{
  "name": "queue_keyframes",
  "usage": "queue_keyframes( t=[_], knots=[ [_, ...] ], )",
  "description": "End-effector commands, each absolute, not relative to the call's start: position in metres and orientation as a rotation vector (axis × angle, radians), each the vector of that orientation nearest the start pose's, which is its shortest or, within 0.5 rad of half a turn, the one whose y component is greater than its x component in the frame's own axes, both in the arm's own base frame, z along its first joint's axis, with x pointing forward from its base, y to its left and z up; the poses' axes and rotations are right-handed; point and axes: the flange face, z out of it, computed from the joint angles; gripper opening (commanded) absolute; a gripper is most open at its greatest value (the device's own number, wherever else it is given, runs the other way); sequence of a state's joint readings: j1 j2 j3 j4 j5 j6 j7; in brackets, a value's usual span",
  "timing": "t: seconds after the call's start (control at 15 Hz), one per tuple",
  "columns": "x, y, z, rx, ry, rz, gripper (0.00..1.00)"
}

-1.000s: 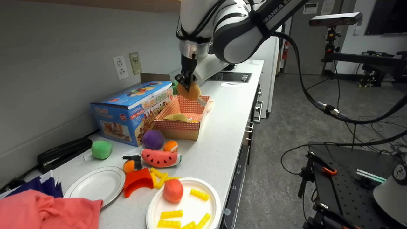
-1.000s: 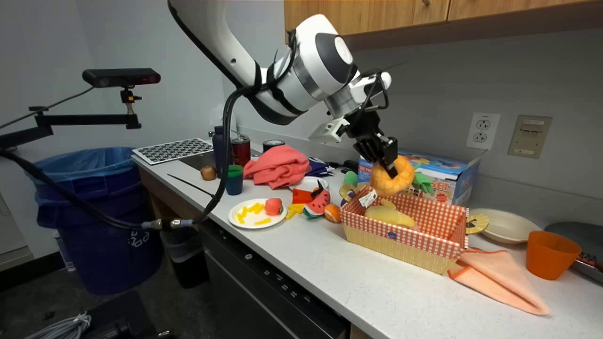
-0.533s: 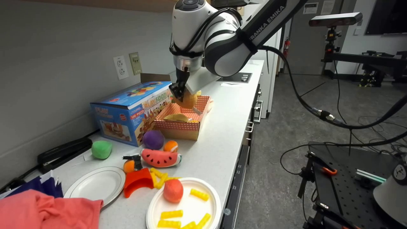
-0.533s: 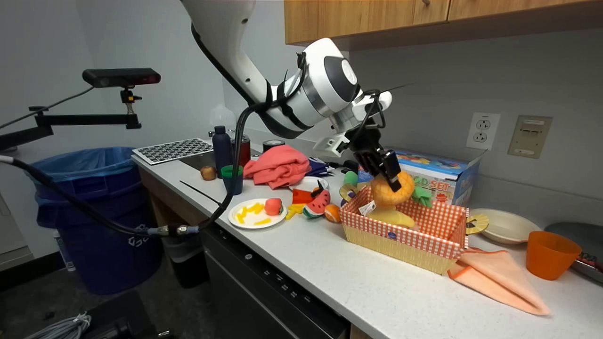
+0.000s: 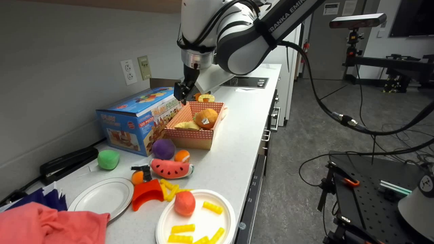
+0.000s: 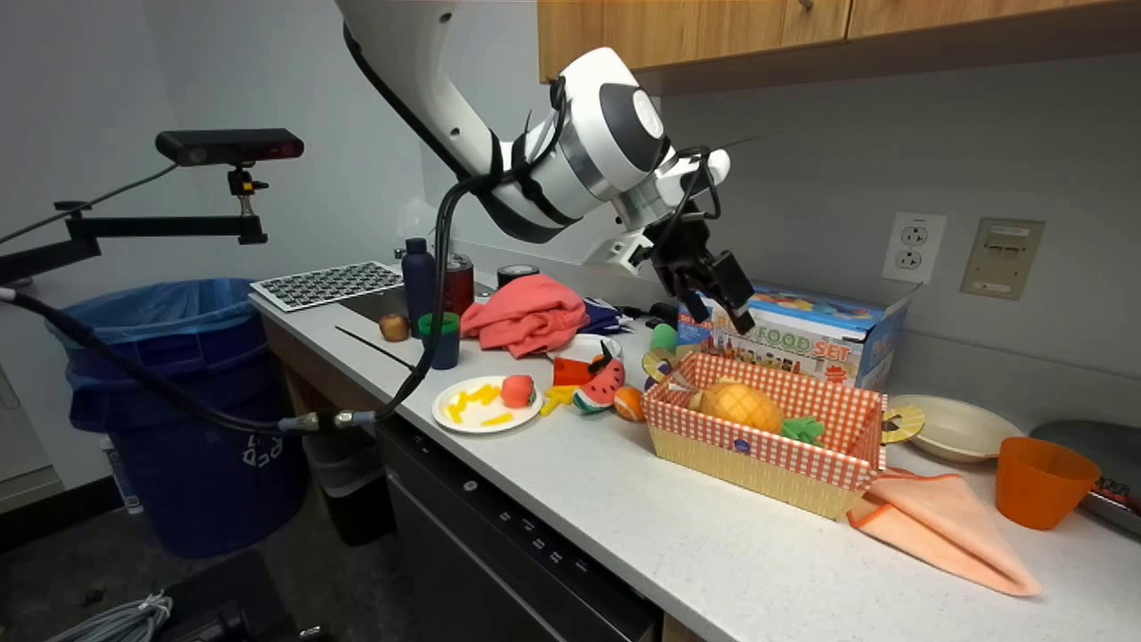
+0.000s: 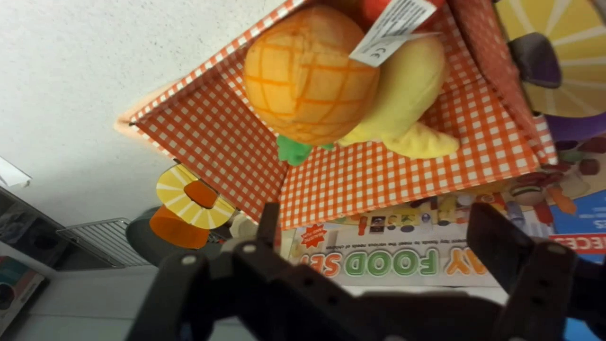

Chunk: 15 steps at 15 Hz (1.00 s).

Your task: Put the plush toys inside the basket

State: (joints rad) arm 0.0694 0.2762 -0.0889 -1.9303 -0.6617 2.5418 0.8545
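"How did we find the fingers?"

"Spread wide apart. In the wrist view we read part of the lettering on the blue box through the gap. They hung above the basket, apart from everything in it."

"And the pineapple plush, where did we see that?"

"Inside the basket, in both exterior views. It lay on its side, its green leaves toward one end. In the wrist view it looked to be right up against the yellow plush, which was in there too. Something red showed at the top edge of that view, partly behind a white tag; we couldn't tell what it was."

"What did we have outside, on the tabletop?"

"In an exterior view, a round purple toy and a small orange ball, both near the basket. The watermelon plush lay just beside the orange ball. A green toy sat farther off."

"And on the white plate?"

"We saw a round red piece there, with several yellow sticks."
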Motion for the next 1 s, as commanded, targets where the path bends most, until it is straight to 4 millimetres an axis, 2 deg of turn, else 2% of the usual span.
queue_keyframes(
  t=[0.0,0.27,0.53,0.73,0.93],
  knots=[
    [0.62,0.035,0.394,-3.26,0.328,-0.762,1.0],
    [0.616,0.089,0.395,-3.204,0.01,-0.635,1.0],
    [0.626,0.13,0.376,-3.117,-0.283,-0.475,1.0],
    [0.636,0.131,0.343,-3.112,-0.411,-0.327,1.0],
    [0.65,0.12,0.311,-3.162,-0.425,-0.263,1.0]
  ],
)
